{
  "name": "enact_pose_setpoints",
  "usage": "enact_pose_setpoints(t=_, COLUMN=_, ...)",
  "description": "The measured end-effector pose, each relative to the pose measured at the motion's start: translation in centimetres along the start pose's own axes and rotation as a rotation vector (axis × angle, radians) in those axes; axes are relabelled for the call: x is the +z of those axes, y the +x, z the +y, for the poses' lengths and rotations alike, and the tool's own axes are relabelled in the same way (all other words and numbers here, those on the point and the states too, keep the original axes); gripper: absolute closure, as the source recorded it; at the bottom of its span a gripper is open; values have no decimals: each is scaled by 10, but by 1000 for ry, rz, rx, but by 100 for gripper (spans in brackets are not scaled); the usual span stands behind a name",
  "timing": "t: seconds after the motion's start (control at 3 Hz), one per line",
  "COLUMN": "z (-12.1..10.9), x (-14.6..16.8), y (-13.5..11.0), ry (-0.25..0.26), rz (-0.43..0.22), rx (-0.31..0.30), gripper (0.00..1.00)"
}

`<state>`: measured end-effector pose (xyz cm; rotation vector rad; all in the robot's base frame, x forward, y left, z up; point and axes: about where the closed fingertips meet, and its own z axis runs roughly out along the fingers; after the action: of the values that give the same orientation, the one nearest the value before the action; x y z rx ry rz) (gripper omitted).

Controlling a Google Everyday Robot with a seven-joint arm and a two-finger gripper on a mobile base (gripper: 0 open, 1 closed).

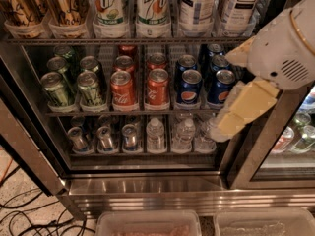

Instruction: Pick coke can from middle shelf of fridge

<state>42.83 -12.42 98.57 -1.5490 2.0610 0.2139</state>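
**Coke can lies left of my gripper**

The coke can [157,88] stands upright at frame centre on the middle shelf [98,113] of the fridge [147,191], its Coca-Cola script facing me. Pepsi cans [189,87] stand just right of it, 7UP bottles [152,9] above. My gripper [243,107] hangs centre right, open.

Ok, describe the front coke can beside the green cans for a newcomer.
In the fridge, take the middle shelf, the rack of short cans, with the gripper at its right end. The coke can is third from the left in the front row. It is red with white script, between a green can on its left and a second red can.
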Motion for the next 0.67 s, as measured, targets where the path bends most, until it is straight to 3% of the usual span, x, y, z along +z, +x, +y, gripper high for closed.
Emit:
enact_pose_setpoints(t=0.33, z=14, x=20, y=-28, ry=-8, rz=-178, rx=78, gripper=0)
enact_pose_setpoints(t=0.67, z=21, x=45, y=-66, ry=40, rz=-421, rx=149, gripper=0)
